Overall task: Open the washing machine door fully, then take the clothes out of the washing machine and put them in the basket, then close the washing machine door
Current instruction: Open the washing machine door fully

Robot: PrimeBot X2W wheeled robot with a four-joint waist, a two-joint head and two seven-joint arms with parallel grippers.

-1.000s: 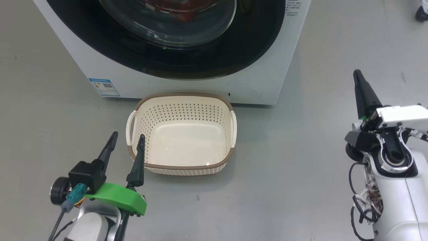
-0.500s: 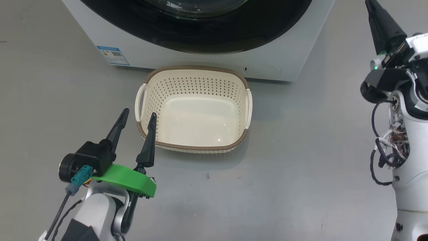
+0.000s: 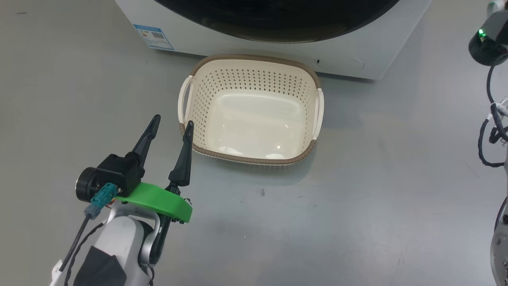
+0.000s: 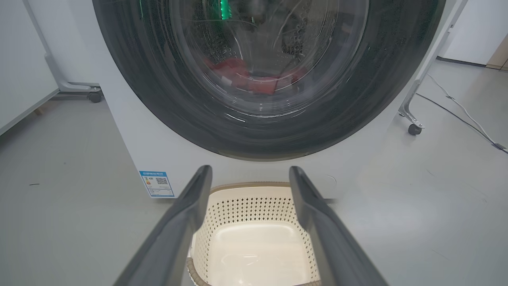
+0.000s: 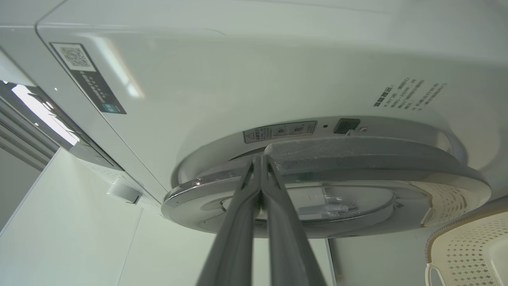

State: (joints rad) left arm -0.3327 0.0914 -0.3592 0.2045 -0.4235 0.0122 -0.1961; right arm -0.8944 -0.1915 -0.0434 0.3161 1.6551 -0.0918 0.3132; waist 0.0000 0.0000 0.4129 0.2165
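Left jaws stand spread and empty, just beside the basket (image 3: 254, 75), which sits on the floor (image 3: 357, 198) close before the washing machine (image 3: 198, 41). Right jaws are clenched on nothing, tips at the edge of the washing machine door (image 5: 357, 159); red clothes (image 4: 254, 81) lie behind its glass.

Grey floor, white walls, wheeled frames.
A smooth grey floor (image 3: 357, 206) is lit from above and marked by a small dark spot (image 3: 262, 193). In the left wrist view a white wall (image 4: 476, 28) is seen behind, frame legs on casters (image 4: 414, 129) are set at both sides, and cables (image 4: 460, 106) are laid across the floor at right.
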